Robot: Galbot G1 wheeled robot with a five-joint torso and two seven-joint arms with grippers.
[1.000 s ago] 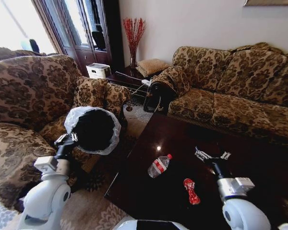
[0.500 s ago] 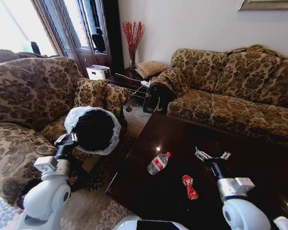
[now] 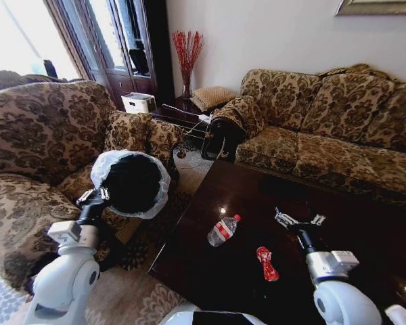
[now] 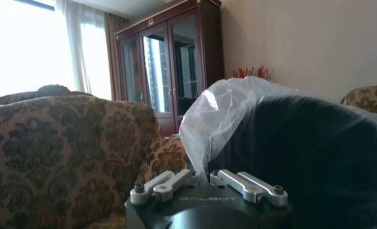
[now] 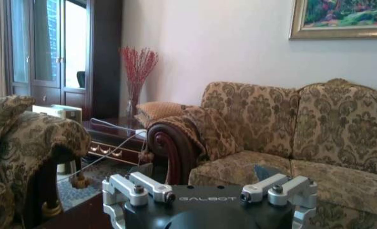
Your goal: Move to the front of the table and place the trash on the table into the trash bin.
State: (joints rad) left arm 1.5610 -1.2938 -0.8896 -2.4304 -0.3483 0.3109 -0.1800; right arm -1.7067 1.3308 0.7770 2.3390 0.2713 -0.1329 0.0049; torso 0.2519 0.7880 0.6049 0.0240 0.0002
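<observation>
Gripping trash bin [image 3: 134,183], left hand [image 3: 95,197]

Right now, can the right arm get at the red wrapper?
Probably yes: the right gripper hangs open above the table, the red wrapper lies bare just beside that arm, nothing between.

The left arm rises from the robot's left shoulder, and its left gripper [image 3: 93,197] is clamped on the lined rim of the trash bin [image 3: 130,183], holding it tipped beside the table [image 3: 210,271]. The right arm reaches forward above the table, wrist raised, and the right gripper [image 3: 299,220] hovers there with its fingers spread wide, holding nothing
</observation>
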